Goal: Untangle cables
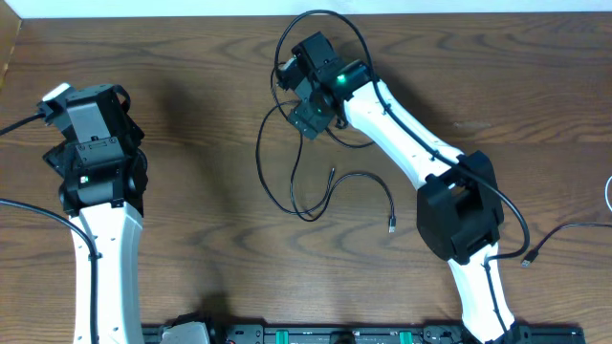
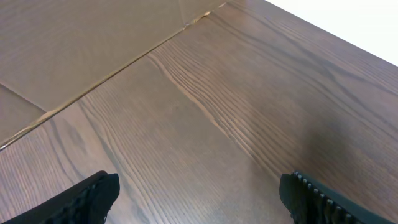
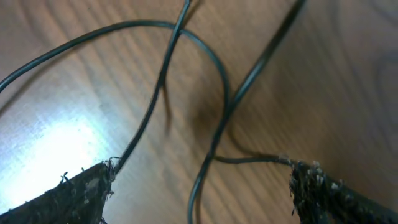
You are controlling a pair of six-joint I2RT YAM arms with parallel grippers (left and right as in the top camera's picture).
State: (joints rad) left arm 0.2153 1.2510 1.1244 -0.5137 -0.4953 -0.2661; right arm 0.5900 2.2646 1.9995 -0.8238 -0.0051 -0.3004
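**Snag risk at the crossing**

Right gripper (image 3: pixel 199 186) of mine hangs released, jaws spread wide, over the black cable (image 1: pixel 260 158) in the upper middle of the overhead frame; its loops trail down toward frame centre, with one plug end (image 1: pixel 392 225) lying free on the table (image 1: pixel 191 57); in my wrist view several strands cross between my pads (image 3: pixel 81 193), touching neither. My left gripper (image 2: pixel 199 196) is likewise released, over the wood at the left of the frame, well apart from the cords. The white cable I cannot pick out; possibly it is hidden under my wrist. Danger, as I judge it: closing here could pinch two strands together; pulling then would cinch the crossing tighter, or drag the whole bundle instead of freeing one cord.
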